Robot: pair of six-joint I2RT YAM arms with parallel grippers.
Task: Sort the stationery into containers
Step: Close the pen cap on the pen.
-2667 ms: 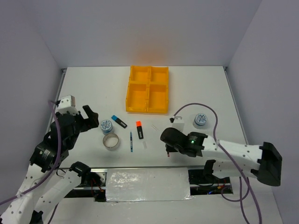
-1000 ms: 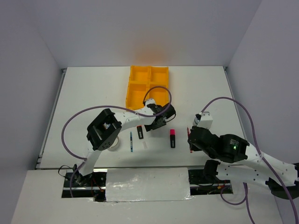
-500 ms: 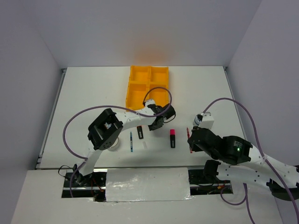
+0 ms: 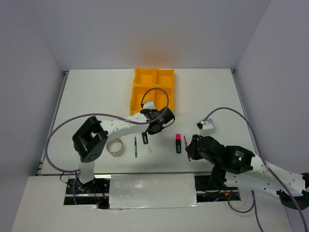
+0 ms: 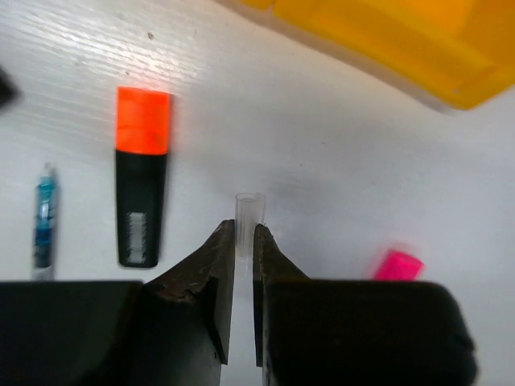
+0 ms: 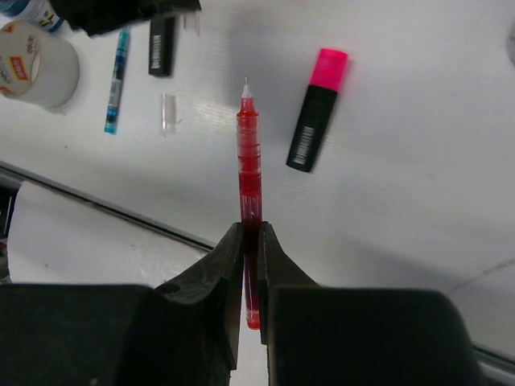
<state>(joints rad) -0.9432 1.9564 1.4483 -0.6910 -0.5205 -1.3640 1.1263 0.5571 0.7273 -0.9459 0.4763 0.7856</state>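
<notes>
My left gripper (image 5: 245, 229) is shut on a small clear cap (image 5: 249, 211), just above the table in front of the yellow-orange tray (image 4: 133, 96). In the top view this left gripper (image 4: 161, 123) sits right of the orange-capped highlighter (image 4: 145, 137). My right gripper (image 6: 250, 229) is shut on the dark red pen (image 6: 249, 153), tip pointing away, held above the table. The pink-capped highlighter (image 4: 178, 143) lies left of the right gripper (image 4: 189, 147). The teal pen (image 4: 135, 146) and grey tape ring (image 4: 115, 146) lie further left.
A second clear cap (image 6: 168, 112) lies on the table between the teal pen and the pink highlighter. A blue-white roll (image 6: 24, 8) shows beyond the tape ring. The left arm's links and purple cable arch over the table's left half.
The left gripper has shut on the clear cap and drawn slightly left, its elbow swinging left. The right arm has shifted left and nearer, still holding the red pen.
</notes>
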